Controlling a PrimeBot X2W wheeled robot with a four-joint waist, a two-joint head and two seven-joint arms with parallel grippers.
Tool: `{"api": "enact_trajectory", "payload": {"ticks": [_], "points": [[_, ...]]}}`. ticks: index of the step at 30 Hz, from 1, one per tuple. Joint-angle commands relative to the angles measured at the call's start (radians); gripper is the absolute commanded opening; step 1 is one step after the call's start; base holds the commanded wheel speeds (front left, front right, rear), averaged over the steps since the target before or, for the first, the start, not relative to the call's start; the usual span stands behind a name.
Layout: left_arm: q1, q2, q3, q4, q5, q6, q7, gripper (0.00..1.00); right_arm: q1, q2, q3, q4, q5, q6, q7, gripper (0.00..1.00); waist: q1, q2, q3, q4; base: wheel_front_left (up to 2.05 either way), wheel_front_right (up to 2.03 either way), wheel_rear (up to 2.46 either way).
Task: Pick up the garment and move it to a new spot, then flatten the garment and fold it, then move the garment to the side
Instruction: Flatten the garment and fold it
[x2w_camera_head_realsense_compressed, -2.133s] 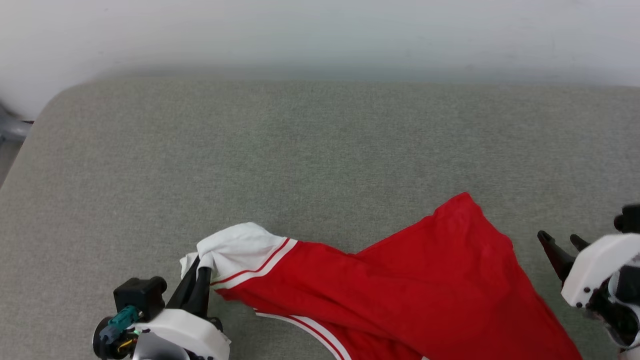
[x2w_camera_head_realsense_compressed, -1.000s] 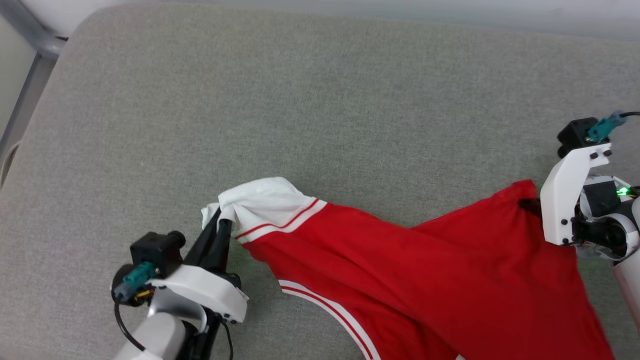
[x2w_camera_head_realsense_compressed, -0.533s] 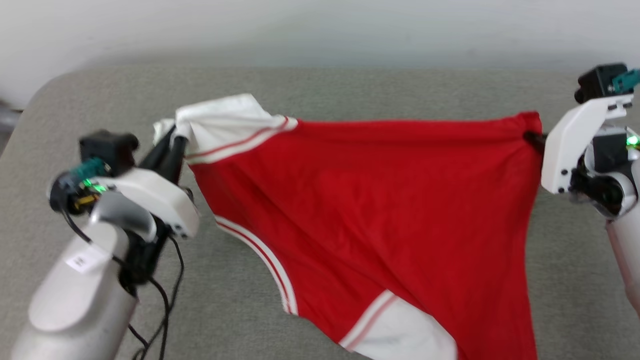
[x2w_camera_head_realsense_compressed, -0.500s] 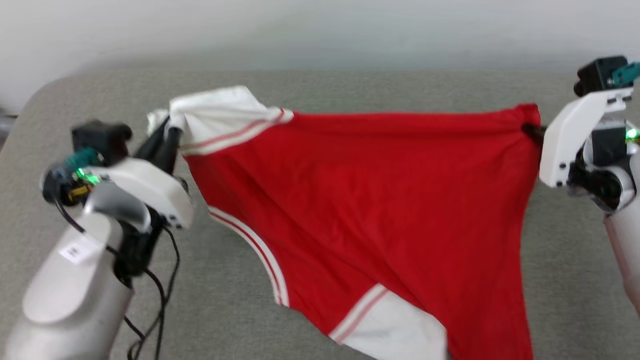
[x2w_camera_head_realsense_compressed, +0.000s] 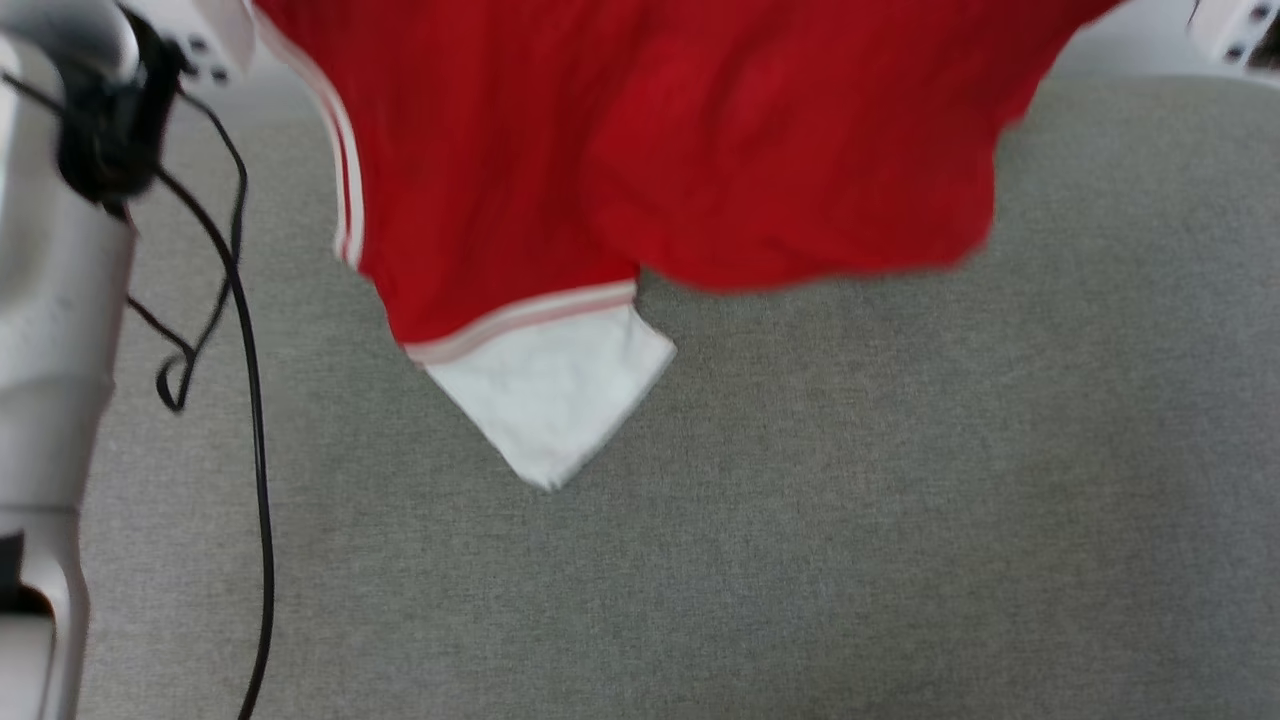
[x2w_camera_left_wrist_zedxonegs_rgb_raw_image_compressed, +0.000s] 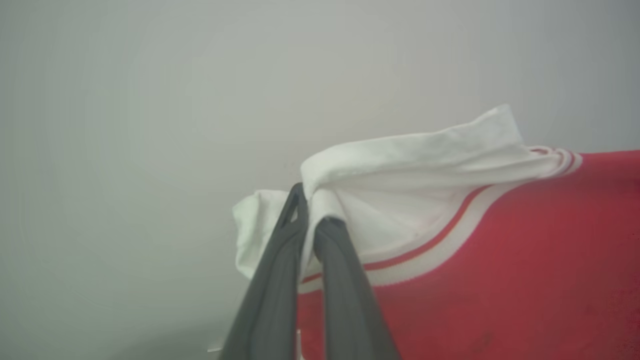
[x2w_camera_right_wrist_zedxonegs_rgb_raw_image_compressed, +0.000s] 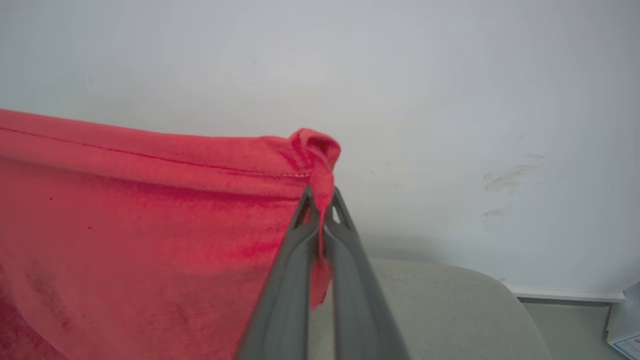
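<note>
The garment (x2w_camera_head_realsense_compressed: 640, 140), a red jersey with white sleeves and striped trim, hangs stretched in the air above the grey cushion (x2w_camera_head_realsense_compressed: 800, 520). One white sleeve (x2w_camera_head_realsense_compressed: 550, 400) dangles lowest in the head view. In the left wrist view my left gripper (x2w_camera_left_wrist_zedxonegs_rgb_raw_image_compressed: 312, 212) is shut on the other white sleeve (x2w_camera_left_wrist_zedxonegs_rgb_raw_image_compressed: 400, 170). In the right wrist view my right gripper (x2w_camera_right_wrist_zedxonegs_rgb_raw_image_compressed: 320, 200) is shut on a bunched red corner (x2w_camera_right_wrist_zedxonegs_rgb_raw_image_compressed: 315, 150) of the garment's hem. Any lettering is hidden.
My left forearm (x2w_camera_head_realsense_compressed: 50, 300) with its loose black cable (x2w_camera_head_realsense_compressed: 245, 380) stands at the head view's left edge. A pale wall (x2w_camera_right_wrist_zedxonegs_rgb_raw_image_compressed: 450, 100) rises behind the cushion. The cushion's rounded corner (x2w_camera_right_wrist_zedxonegs_rgb_raw_image_compressed: 500, 310) shows in the right wrist view, floor beyond it.
Both arms have risen, lifting the garment off the cushion; its lower part now hangs free in the air. The head view has also shifted.
</note>
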Motion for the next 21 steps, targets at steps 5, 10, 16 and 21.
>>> {"api": "enact_trajectory", "payload": {"ticks": [5, 10, 16, 21], "points": [[-0.218, 0.011, -0.018, 0.106, 0.064, 0.005, -0.011, 0.00, -0.167, 0.007, -0.038, 0.055, -0.058, -0.002, -0.070, 0.00, -0.0001, 0.0000, 0.098, -0.006, 0.00, 0.00, 0.00], [-0.378, 0.021, -0.027, 0.169, 0.099, 0.003, -0.032, 0.00, -0.302, 0.011, -0.051, 0.098, -0.103, -0.003, -0.111, 0.00, -0.0001, 0.0000, 0.195, -0.006, 0.00, 0.00, 0.00], [-0.497, 0.025, -0.026, 0.237, 0.112, -0.003, -0.063, 0.00, -0.413, 0.021, -0.069, 0.154, -0.141, -0.003, -0.163, 0.00, -0.0001, 0.0000, 0.313, -0.002, 0.00, 0.00, 0.00], [-0.519, 0.015, -0.012, 0.298, 0.087, -0.021, -0.090, 0.00, -0.455, 0.036, -0.064, 0.204, -0.151, -0.003, -0.200, 0.00, -0.0001, 0.0000, 0.365, -0.002, 0.00, 0.00, 0.00]]}}
